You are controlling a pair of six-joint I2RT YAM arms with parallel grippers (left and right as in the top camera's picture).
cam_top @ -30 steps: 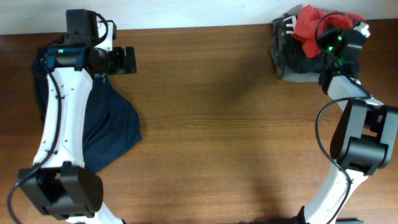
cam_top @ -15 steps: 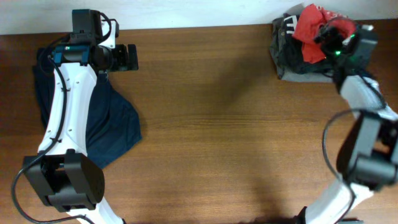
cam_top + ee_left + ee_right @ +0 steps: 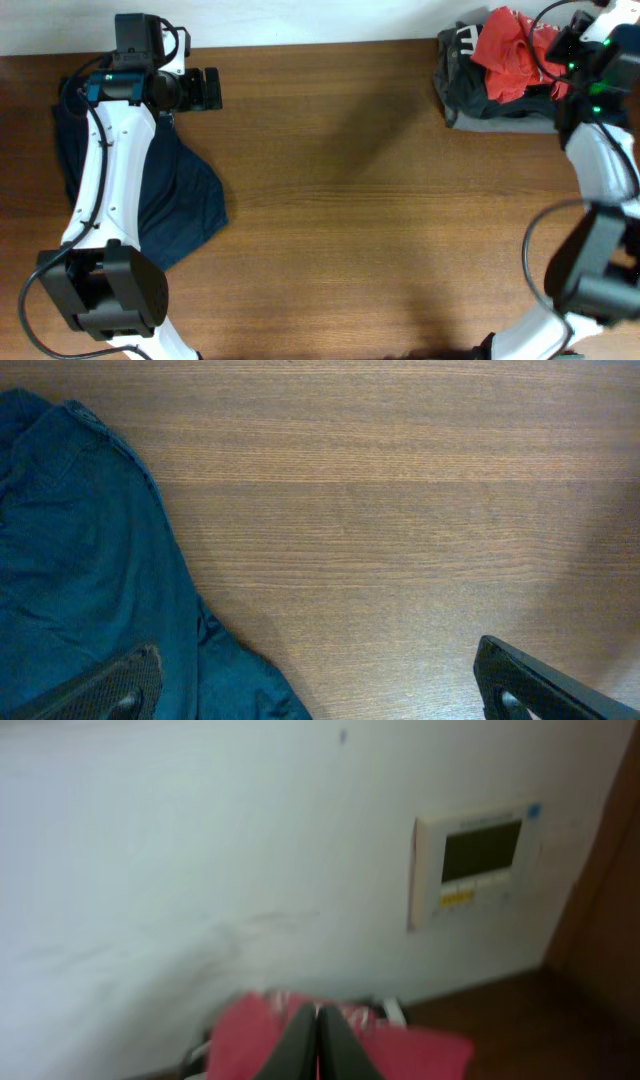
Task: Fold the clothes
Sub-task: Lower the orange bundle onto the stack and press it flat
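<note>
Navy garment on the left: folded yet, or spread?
Not folded: the navy garment lies loose and rumpled, with uneven edges, partly under the left arm.

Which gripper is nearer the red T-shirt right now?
Right. The right gripper is at the right edge of the red T-shirt, shut on its fabric. The left gripper is far across the table, open, beside the navy garment.

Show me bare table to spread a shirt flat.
Free: the bare wood mid-table, bordered by the navy garment on the left and the clothes pile in the far right corner, down to the near edge. Crowded: that corner, where the right tool pinches the red T-shirt.
</note>
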